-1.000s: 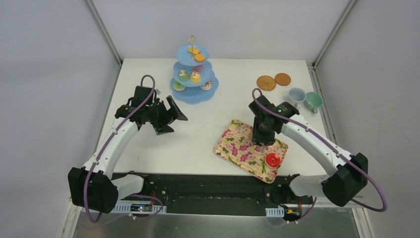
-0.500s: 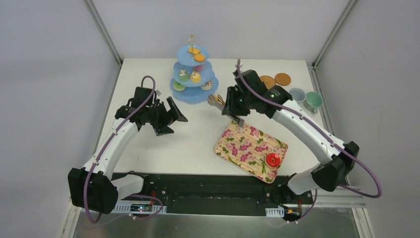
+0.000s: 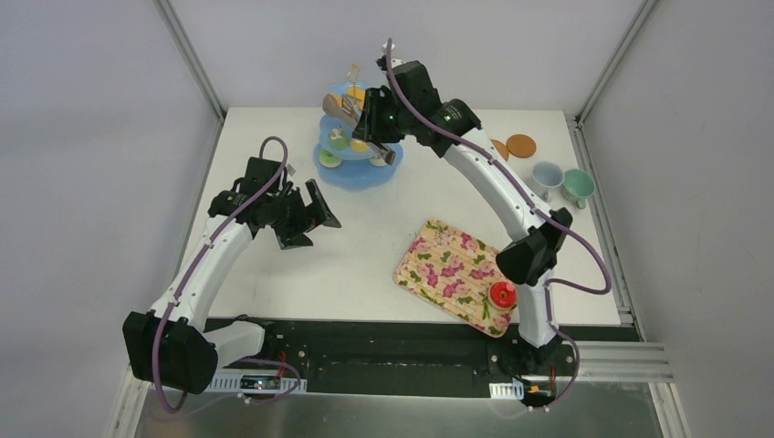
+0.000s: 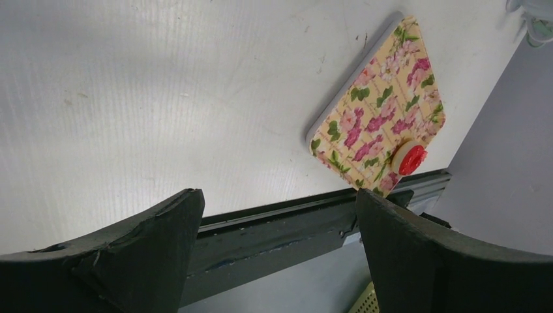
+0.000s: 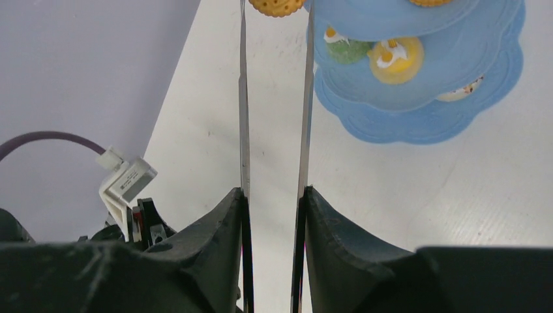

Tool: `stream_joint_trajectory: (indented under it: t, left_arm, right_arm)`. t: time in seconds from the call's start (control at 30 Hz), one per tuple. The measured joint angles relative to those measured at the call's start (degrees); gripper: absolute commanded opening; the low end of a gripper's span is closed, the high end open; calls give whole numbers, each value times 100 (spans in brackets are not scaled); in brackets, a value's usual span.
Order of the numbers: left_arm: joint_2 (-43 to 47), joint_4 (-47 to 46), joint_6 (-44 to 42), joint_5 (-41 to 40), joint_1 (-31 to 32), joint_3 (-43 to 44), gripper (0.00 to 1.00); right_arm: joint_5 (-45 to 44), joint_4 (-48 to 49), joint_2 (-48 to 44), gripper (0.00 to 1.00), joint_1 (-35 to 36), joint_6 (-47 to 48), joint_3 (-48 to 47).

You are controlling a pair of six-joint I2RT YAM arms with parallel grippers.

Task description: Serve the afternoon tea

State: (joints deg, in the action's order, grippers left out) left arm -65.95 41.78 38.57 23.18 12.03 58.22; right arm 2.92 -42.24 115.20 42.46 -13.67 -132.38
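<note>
My right gripper (image 5: 274,192) is shut on a pair of metal tongs (image 5: 242,98), reaching high over the blue three-tier stand (image 3: 358,178). An orange biscuit (image 5: 277,5) sits between the tong tips, just beside the top tier (image 5: 391,16). From above the tongs (image 3: 346,109) hang at that tier. The middle tier carries a green cupcake (image 5: 346,49) and a yellow one (image 5: 394,55). A red donut (image 3: 503,294) lies on the flowered tray (image 3: 447,265), also seen as the donut (image 4: 411,158) from the left wrist. My left gripper (image 3: 315,210) hovers open and empty left of the stand.
A brown woven coaster (image 3: 521,145) lies at the back right, a second one mostly hidden by the right arm. A pale blue cup (image 3: 548,175) and a green cup (image 3: 577,185) stand near the right edge. The tray (image 4: 378,111) lies by the table's front edge.
The right arm rose from the tray and swung far left to the stand's top tier, carrying the tongs. The left arm barely moved.
</note>
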Motion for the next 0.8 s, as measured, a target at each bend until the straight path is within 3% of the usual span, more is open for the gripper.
stream_joint_trajectory:
  t: [0.4,0.67,0.8]
  left_arm:
    - [-17,120,-208,-120,0,83,91]
    - [-219,160,-317,-120,-2,245,91]
    - [-299,166,-393,-118,-2,358,91]
  right_arm:
    - [205,48,588,33,-310,-22,-374]
    - [234,107,678,51,-337,-22,-428]
    - [229,179,680,54,-337,-20,-433]
